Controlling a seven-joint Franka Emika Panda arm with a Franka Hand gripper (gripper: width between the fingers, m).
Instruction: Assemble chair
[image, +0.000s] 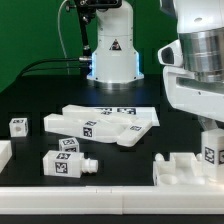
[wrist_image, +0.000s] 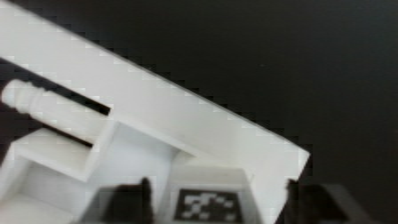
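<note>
**Tool straddles a tagged chair part at the right end of the bench**

Your tool (wrist_image: 210, 190) is down over a white chair part (image: 183, 170). That part appears to sit on the black bench (image: 40, 100), at the exterior view's right and close to the front edge. In the wrist view the two dark fingers (wrist_image: 121, 203) stand apart, one on each side of the part's tagged block (wrist_image: 210, 207), whose tag faces the camera. Neither view lets you tell whether the fingers press on the block or stand just clear of it, so you cannot tell whether the part is held.

The wrist view also gives you a long flat slab (wrist_image: 169, 90) running diagonally just beside the block. A short ridged peg (wrist_image: 36, 100) juts out next to that slab. You cannot tell whether the slab and the block are joined or only touching.

The rest of the kit lies loose on the bench, well apart from the tool:
- The flat slabs (image: 100, 124) overlap in the middle, tags up.
- A small tagged cube (image: 18, 125) sits towards the exterior view's left.
- A blocky piece (image: 65, 162) with a stub at one end lies nearer the front edge.
- Another white piece (image: 3, 152) is cut off by that view's left border.

The arm's white body (image: 200, 60) fills the upper right of the exterior view, and the robot base (image: 112, 55) stands at the back.
</note>
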